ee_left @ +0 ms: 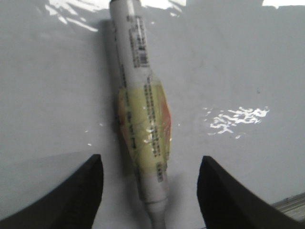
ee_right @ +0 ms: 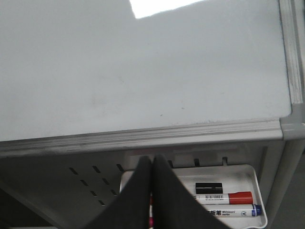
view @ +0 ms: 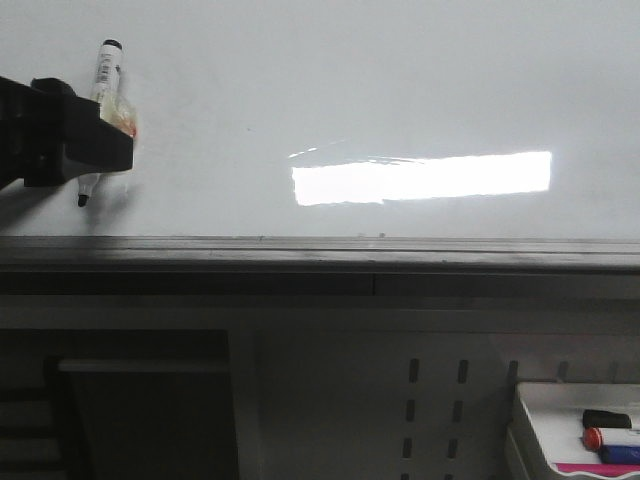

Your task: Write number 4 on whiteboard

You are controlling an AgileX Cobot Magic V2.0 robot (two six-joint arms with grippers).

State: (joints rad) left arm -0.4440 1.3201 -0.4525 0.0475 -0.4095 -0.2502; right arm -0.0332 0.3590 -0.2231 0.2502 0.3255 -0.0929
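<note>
The whiteboard (view: 400, 80) is glossy white with a bright light reflection and bears no number 4 in any view. A white marker (view: 108, 70) with yellow tape round its middle lies against the board at the far left, black tip down. My left gripper (view: 118, 135) is around it. In the left wrist view the whiteboard (ee_left: 238, 57) fills the background, and the black fingers (ee_left: 81, 191) stand wide apart on either side of the marker (ee_left: 140, 109) without touching it. My right gripper (ee_right: 152, 160) is shut and empty below the board's lower edge; it does not show in the front view.
The grey metal lower edge (view: 300, 250) runs across under the board. A small white tray (view: 540, 400) at the lower right holds a red marker (view: 605, 437) and others. The right wrist view shows this tray (ee_right: 255, 179) just beyond the shut fingers.
</note>
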